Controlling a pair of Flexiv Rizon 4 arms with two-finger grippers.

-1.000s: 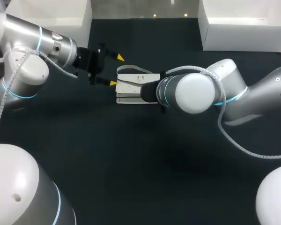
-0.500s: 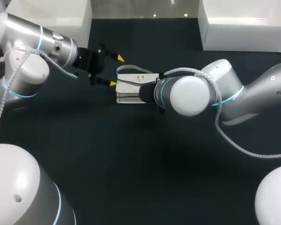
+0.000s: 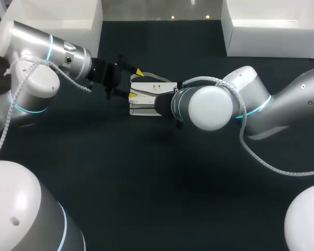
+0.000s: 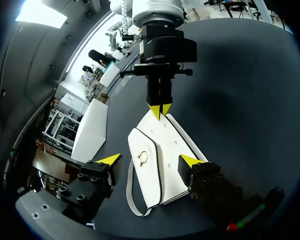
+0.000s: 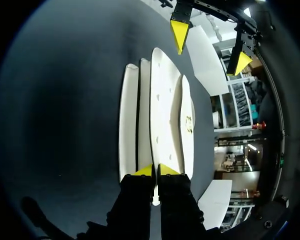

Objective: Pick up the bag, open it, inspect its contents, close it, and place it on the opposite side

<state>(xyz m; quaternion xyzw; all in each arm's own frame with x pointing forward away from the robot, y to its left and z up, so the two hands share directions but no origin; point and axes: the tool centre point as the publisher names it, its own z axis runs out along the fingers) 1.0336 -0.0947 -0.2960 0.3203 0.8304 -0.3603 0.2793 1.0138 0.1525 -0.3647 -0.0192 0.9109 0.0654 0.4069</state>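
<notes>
The bag (image 3: 146, 97) was seen on the desk (image 3: 146, 183), a little toward 12 o'clock from the middle. It seemed to be lying flat, with its flap shut. Its 3 o'clock end was pinched by the right gripper (image 5: 155, 170), and both yellow tips were clenched tight on a thin edge of the bag.

The left gripper (image 3: 135, 83) was held at the bag's 9 o'clock end. Its fingers were spread wide, one on each side of that end, and no touch on the bag could be made out. The strap (image 4: 131, 200) was looped out loose on the 12 o'clock side. The small gold clasp (image 4: 144, 158) looked done up.

The opening step was judged to be in hand, since the bag was held at one end only and nothing had been opened yet. For the next move, the left fingers would need to be closed on the flap's edge, not on the strap. The other end would need to be kept firm by the right gripper. Then the flap could be lifted and the inside looked at.
</notes>
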